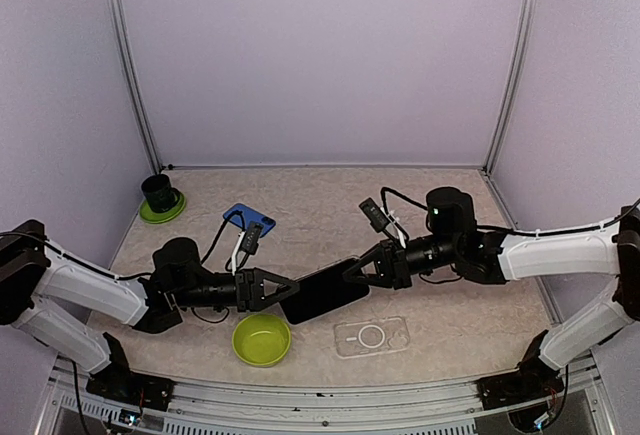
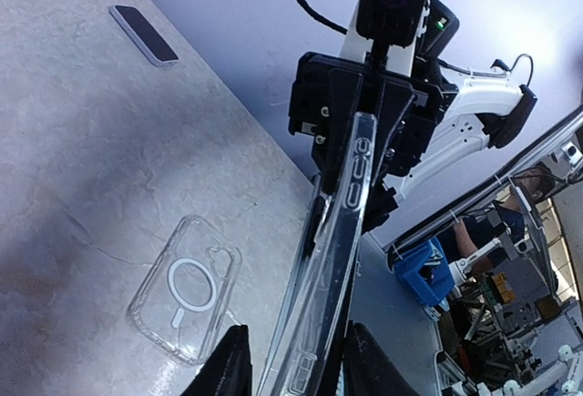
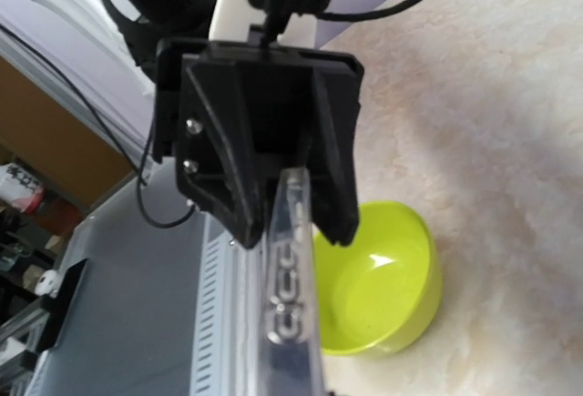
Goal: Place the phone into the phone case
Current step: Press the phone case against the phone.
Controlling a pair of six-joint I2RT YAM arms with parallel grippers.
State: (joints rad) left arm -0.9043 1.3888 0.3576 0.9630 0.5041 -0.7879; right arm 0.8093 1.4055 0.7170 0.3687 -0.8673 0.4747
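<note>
A black phone (image 1: 322,293) hangs above the table between both grippers, screen up. My left gripper (image 1: 283,290) is opening around its left end and my right gripper (image 1: 356,273) is shut on its right end. In the left wrist view the phone (image 2: 342,223) runs edge-on between my fingers (image 2: 219,364), with a clear case rim along its side. In the right wrist view the same clear rim (image 3: 291,296) runs up into the left gripper (image 3: 291,205); my right fingers are out of frame there. A second clear case (image 1: 371,336) lies flat on the table below; it also shows in the left wrist view (image 2: 182,291).
A lime bowl (image 1: 261,339) sits near the front edge, under the left gripper. A blue phone (image 1: 249,220) lies behind the left arm. A black cup on a green saucer (image 1: 160,195) stands back left. A dark flat phone-like slab (image 2: 144,35) lies on the table.
</note>
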